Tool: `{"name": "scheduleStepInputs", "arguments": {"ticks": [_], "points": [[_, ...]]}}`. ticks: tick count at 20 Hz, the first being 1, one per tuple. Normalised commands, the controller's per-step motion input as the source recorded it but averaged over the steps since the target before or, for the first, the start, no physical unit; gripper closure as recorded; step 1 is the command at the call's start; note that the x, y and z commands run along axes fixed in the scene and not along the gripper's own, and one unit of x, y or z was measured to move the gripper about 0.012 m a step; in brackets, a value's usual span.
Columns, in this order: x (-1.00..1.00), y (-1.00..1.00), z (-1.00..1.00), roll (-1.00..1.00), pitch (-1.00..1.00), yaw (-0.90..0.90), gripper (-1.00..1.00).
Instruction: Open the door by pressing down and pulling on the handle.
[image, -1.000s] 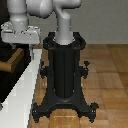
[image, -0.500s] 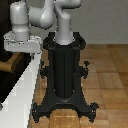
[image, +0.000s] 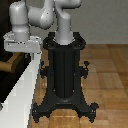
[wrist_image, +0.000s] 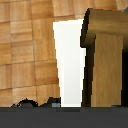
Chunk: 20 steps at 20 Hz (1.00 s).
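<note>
The door (image: 6, 80) is a dark panel at the exterior view's far left, in a pale white frame (image: 24, 95) that runs along the floor edge. My gripper (image: 21, 46) hangs over the top of the frame, right above a golden-brown bit of the handle (image: 16, 60). Its fingers are hidden, so I cannot tell whether it is open or shut. In the wrist view the handle (wrist_image: 107, 55) fills one side as a golden-brown bar with a bend. It lies close under the camera beside a white strip of the frame (wrist_image: 70, 60).
The black robot pedestal (image: 64, 70) with its splayed feet stands on the wooden floor (image: 107, 75), just to the exterior view's right of the door frame. Grey-white arm links (image: 42, 17) reach from its top toward the door.
My gripper has come down and slightly to the exterior view's right, from above the frame to just over the handle. The door has not visibly moved.
</note>
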Motion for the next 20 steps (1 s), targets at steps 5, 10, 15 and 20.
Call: {"name": "scheduleStepInputs", "arguments": {"ticks": [5, 10, 15, 20], "points": [[0.00, 0.00, 0.00, 0.00, -0.03, 0.00, 1.00], [0.00, 0.00, -0.80, 0.00, -0.12, 0.00, 1.00], [0.00, 0.00, -0.60, 0.00, -0.12, 0.00, 1.00], [0.00, 0.00, -0.80, 0.00, -0.12, 0.00, 1.00]]}}
